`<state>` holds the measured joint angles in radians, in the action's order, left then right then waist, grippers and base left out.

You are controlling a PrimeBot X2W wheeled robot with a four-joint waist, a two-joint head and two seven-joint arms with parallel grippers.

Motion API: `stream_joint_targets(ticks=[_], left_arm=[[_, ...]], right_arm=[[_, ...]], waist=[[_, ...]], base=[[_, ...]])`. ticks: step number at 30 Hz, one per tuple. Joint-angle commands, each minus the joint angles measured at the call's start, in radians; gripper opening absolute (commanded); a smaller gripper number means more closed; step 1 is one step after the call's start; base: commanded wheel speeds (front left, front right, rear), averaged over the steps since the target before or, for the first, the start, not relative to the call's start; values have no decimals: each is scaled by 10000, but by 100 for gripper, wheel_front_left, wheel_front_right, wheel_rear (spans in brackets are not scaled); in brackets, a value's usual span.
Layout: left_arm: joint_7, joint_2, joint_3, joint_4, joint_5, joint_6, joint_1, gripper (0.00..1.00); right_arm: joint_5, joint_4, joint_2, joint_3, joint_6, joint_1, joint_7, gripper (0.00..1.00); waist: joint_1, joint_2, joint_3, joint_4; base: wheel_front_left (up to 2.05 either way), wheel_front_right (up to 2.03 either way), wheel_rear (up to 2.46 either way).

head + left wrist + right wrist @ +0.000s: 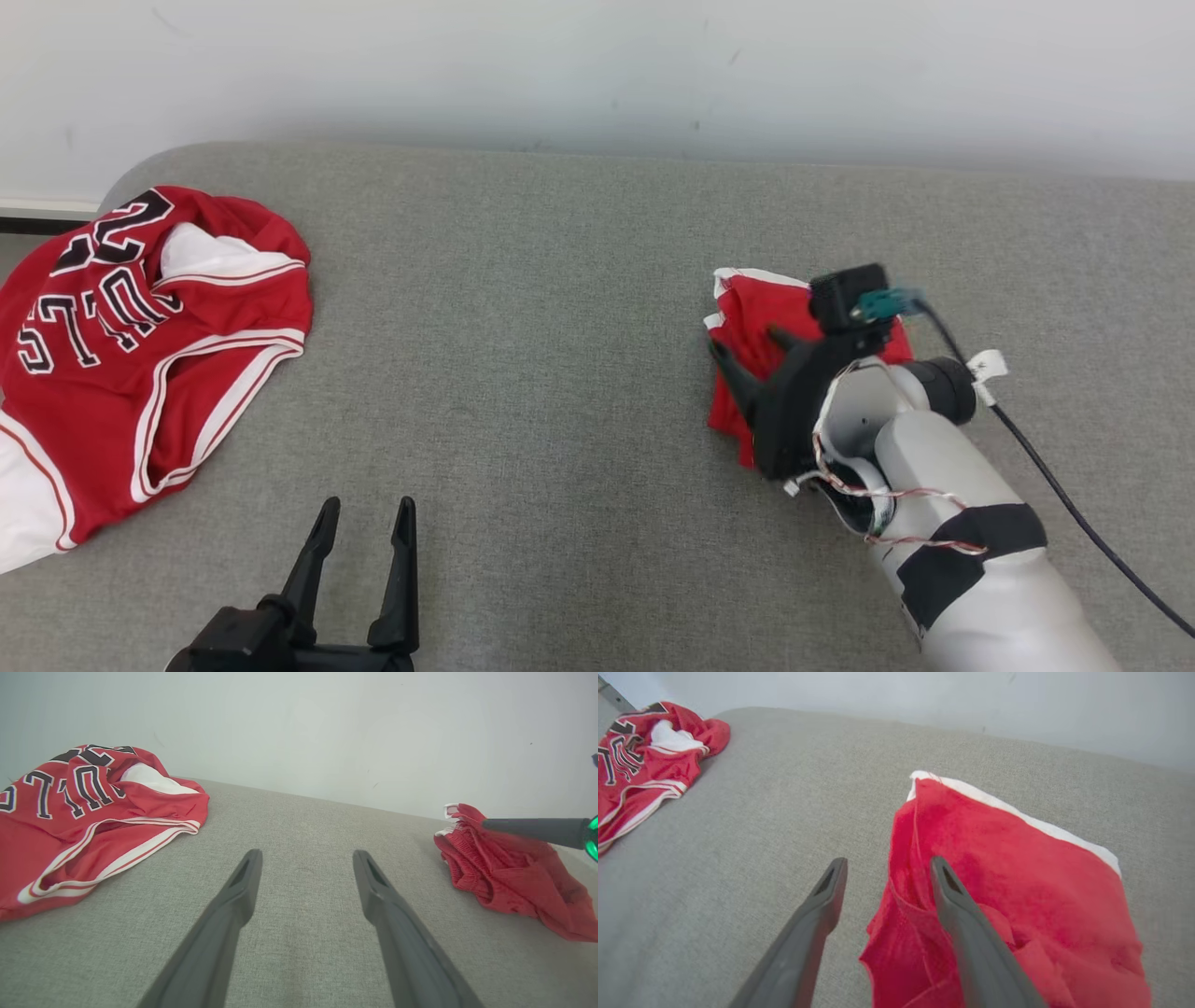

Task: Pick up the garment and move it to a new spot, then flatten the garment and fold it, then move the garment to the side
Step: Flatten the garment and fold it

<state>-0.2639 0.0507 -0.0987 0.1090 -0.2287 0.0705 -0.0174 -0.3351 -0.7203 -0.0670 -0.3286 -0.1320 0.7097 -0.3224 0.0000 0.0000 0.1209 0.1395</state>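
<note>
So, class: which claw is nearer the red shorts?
Right. The right claw hangs open over the left edge of the shorts; the left claw sits well off to their left.

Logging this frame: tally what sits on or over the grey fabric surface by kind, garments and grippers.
Garments: 2, the red-and-white basketball jersey with black lettering and the small bunched red cloth garment with white trim
Grippers: 2, the left gripper and the right gripper, both open
Total: 4
</note>
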Motion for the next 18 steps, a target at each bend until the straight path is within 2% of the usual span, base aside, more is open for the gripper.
stream_joint_targets(ticks=[1,3,5,8,13,14,15,18], left_arm=[[-6,-4,26,-32,1,-35,80,100],[-6,-4,51,-62,2,-52,98,100],[-6,-4,77,-89,-1,-74,100,100],[-6,-6,76,-120,-22,-69,96,100],[-6,-4,-22,-141,-44,-125,49,100],[-6,-4,-38,-149,-51,-129,43,100],[-6,-3,-49,-160,-57,-132,35,100],[-6,-4,-60,-185,-53,-123,-17,100]], right_arm=[[-272,180,68,86,27,-119,128,100],[-889,612,83,304,27,-96,358,100],[-1070,968,-202,558,27,-32,594,100],[-777,1144,-772,1073,27,-159,852,100],[446,834,-1645,1871,27,-703,1060,98],[691,751,-1720,1971,27,-844,1101,26],[902,665,-1783,2000,27,-985,1104,0],[1194,417,-1701,2054,27,-1283,1091,0]], waist=[[0,0,-5,-19],[0,0,-8,-62],[0,0,6,-117],[0,0,3,-187],[0,0,20,-213],[0,0,30,-215],[0,0,50,-214],[0,0,132,-217]], base=[[0,0,0],[0,0,0],[0,0,0],[0,0,0],[0,0,0],[0,0,0],[0,0,0],[0,0,0]])
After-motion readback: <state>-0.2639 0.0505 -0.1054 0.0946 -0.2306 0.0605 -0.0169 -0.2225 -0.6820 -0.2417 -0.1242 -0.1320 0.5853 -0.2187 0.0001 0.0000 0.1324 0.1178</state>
